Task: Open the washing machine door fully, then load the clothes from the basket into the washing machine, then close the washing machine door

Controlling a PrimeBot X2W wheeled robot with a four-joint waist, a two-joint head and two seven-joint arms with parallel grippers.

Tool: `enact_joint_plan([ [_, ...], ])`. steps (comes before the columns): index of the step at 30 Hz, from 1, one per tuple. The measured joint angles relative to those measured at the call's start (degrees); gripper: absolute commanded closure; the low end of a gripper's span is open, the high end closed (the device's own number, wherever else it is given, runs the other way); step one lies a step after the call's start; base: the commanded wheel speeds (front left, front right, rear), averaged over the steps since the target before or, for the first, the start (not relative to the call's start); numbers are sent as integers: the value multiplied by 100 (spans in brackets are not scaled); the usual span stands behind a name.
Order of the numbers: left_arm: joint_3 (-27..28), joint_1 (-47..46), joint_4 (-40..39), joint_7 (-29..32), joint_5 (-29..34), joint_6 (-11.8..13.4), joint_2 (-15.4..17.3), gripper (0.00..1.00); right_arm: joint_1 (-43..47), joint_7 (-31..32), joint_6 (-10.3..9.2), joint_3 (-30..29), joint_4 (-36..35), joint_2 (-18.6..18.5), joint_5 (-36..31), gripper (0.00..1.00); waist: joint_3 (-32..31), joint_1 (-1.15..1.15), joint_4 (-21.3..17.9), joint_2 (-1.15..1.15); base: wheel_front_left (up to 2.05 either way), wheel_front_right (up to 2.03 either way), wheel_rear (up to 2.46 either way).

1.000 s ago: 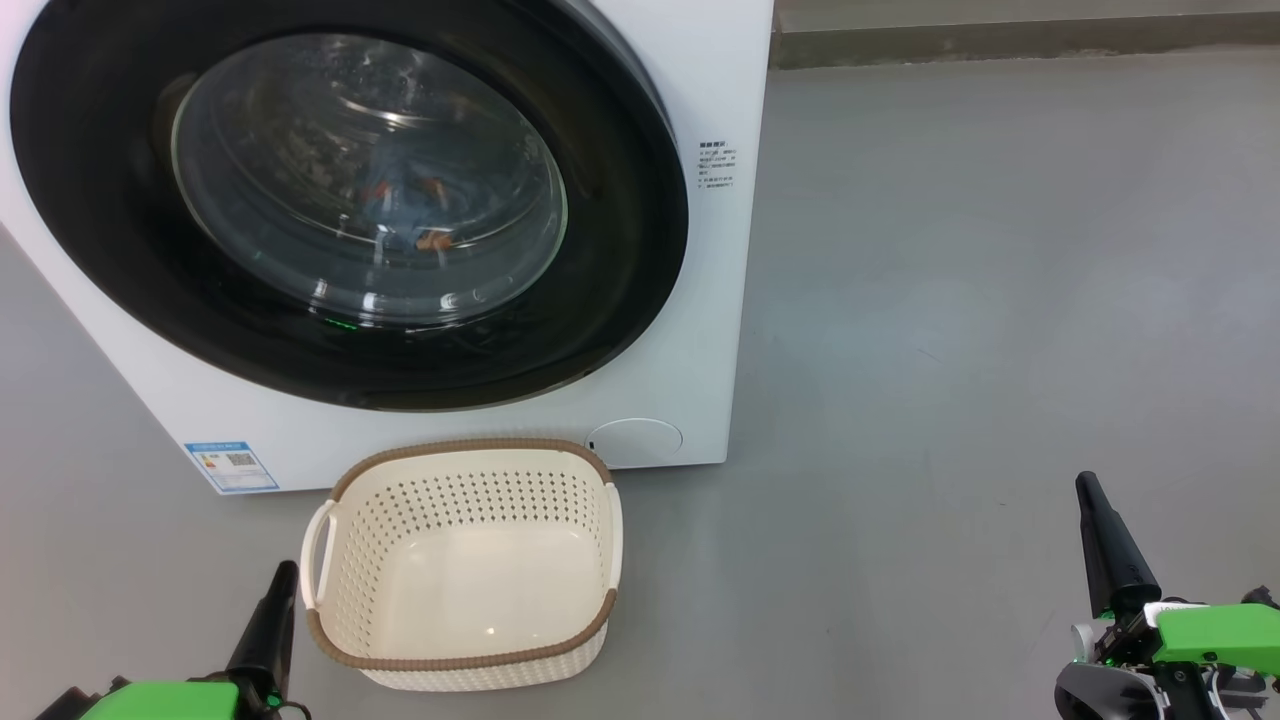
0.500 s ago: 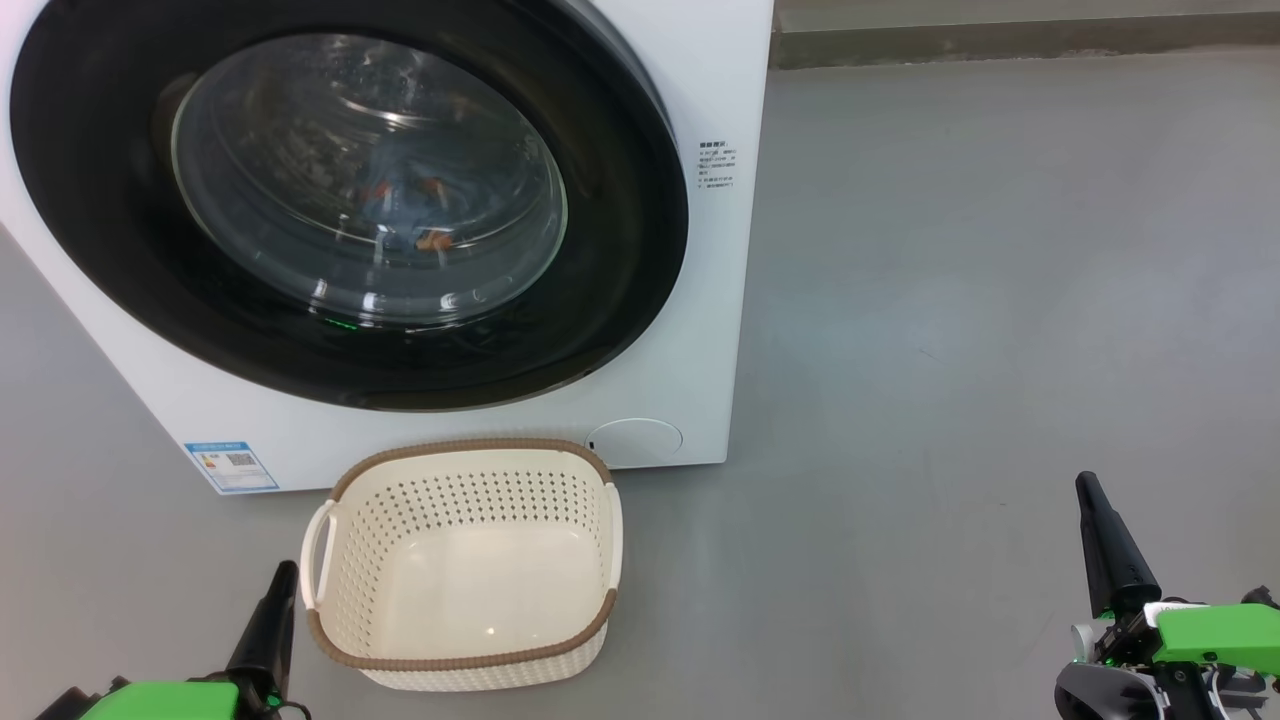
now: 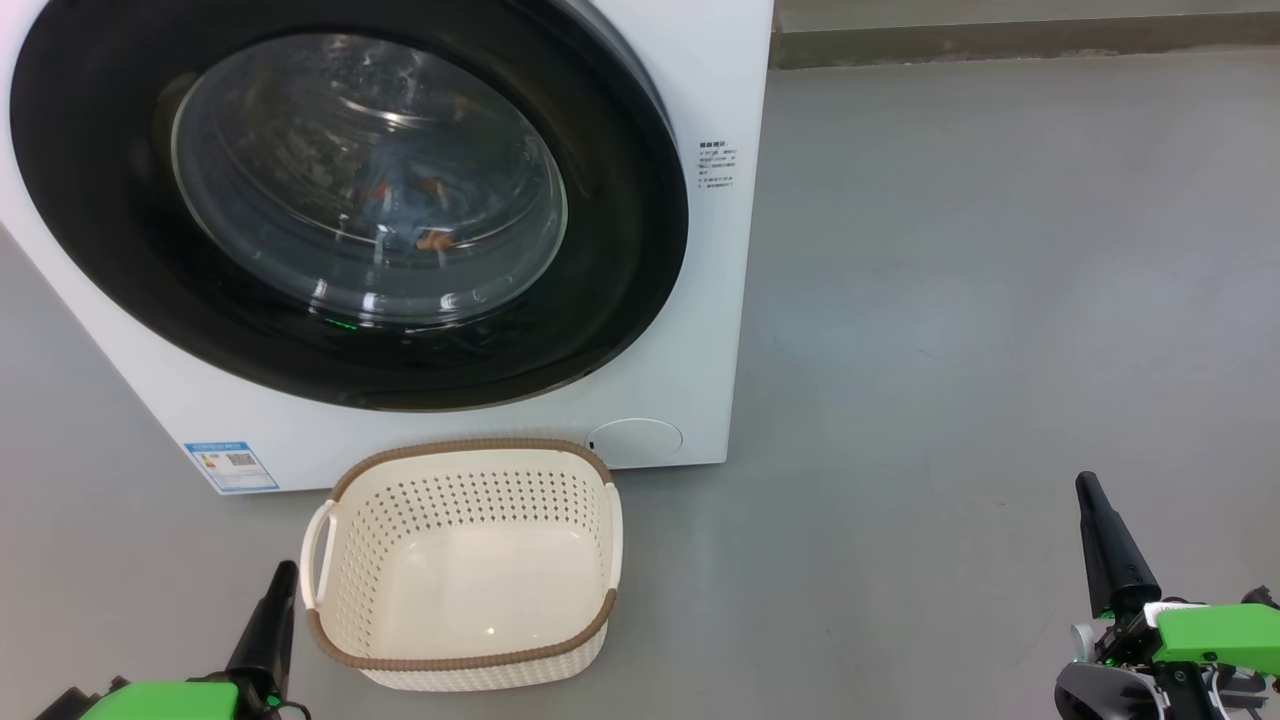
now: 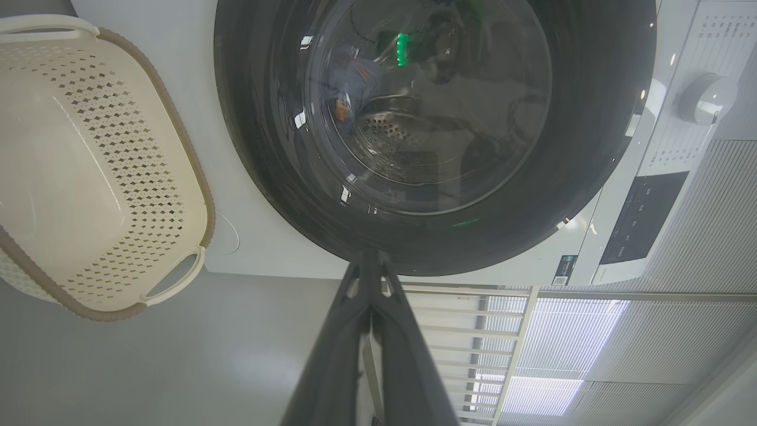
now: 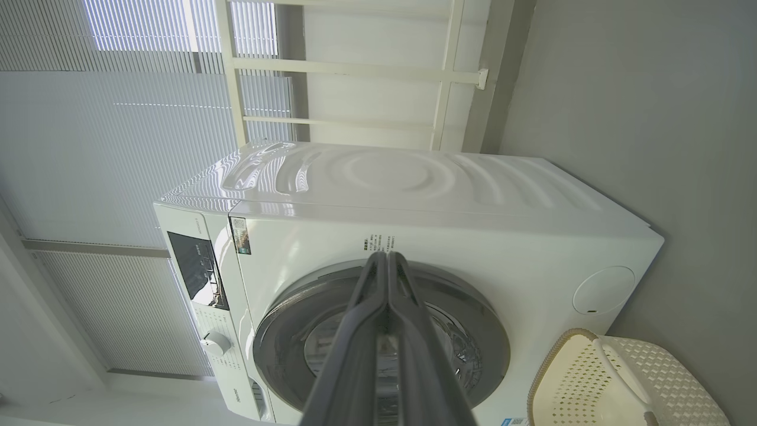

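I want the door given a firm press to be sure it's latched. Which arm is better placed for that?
Left, probably. The left fingers sit by the basket, just in front of the washing machine door; the right fingers are off past the side of the washing machine. Both pairs are shut.

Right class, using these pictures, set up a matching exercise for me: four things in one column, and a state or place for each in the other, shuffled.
Column one
1. round glossy black washing machine door
2. cream perforated plastic basket
3. blue bear-print clothes
4. dark fingers of the left gripper

Column two
A. empty, on the grey floor
B. closed
C. inside the big white washing machine
D. pressed together, holding nothing

Pairs: 1-B, 2-A, 3-C, 4-D
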Motion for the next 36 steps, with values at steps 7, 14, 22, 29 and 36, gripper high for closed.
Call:
enact_joint_plan([
  [7,2,0,0,0,0,0,0,100,0,0,0,0,0,0,0,100,0,0,0,0,0,0,0],
  [14,3,0,0,0,0,0,-1,100,0,0,0,-1,0,0,0,100,0,0,0,0,0,0,0],
  [22,3,0,0,0,0,0,-1,100,0,0,0,-1,0,1,0,100,0,0,0,0,0,0,0],
  [29,4,0,0,1,0,0,-2,100,0,0,0,-1,0,1,0,100,0,0,0,0,0,0,0],
  [36,5,0,0,5,0,0,-3,100,0,0,0,-1,0,1,0,100,0,0,0,0,0,0,0],
])
